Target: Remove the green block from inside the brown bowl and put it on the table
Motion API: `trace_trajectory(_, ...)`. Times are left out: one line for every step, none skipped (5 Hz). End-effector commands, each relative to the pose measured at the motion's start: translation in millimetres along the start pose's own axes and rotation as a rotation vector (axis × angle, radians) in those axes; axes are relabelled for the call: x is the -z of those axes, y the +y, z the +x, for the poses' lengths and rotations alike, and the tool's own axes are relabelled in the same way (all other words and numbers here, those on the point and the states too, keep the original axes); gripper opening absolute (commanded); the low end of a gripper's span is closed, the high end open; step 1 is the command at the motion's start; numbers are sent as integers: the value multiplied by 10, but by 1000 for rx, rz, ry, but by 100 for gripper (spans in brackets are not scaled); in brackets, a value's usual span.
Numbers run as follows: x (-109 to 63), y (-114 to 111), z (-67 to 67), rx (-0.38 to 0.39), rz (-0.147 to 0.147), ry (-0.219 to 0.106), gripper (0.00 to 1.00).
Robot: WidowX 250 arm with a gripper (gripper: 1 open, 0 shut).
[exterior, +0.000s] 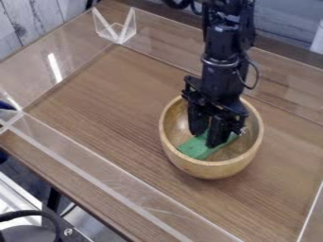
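The brown bowl point(210, 168) sits on the table point(108, 104), right of centre. Inside it lies the green block point(195, 149), tilted, with its lower end toward the bowl's front left. My black gripper point(211, 138) points straight down into the bowl. Its fingers are drawn together on the block's upper end, which they hide. The block still rests in the bowl.
Low clear acrylic walls point(76, 161) edge the tabletop. A small clear acrylic piece point(116, 28) stands at the back left corner. Dark cables point(25, 227) lie outside the front left wall. The arm rises from the bowl toward the top of the view.
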State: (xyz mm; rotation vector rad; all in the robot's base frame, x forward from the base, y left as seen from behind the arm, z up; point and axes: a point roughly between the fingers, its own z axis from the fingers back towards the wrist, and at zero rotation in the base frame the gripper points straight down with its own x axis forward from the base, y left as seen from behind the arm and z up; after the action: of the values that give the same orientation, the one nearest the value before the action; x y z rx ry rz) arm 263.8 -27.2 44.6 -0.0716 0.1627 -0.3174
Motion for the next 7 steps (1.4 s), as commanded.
trace_trajectory(-209, 34, 58, -5, 17, -71, 0)
trace_trajectory(-242, 35, 51, -6, 17, -76, 0)
trace_trajectory(-280, 36, 43, -7, 18, -81, 0)
trace_trajectory(-345, 41, 36, -9, 20, -92, 0)
trace_trajectory(-382, 44, 31, -11, 22, -99, 0)
trace_trajectory(-419, 46, 27, -12, 23, -106, 0)
trace_trajectory(-465, 48, 25, -13, 25, -113, 0)
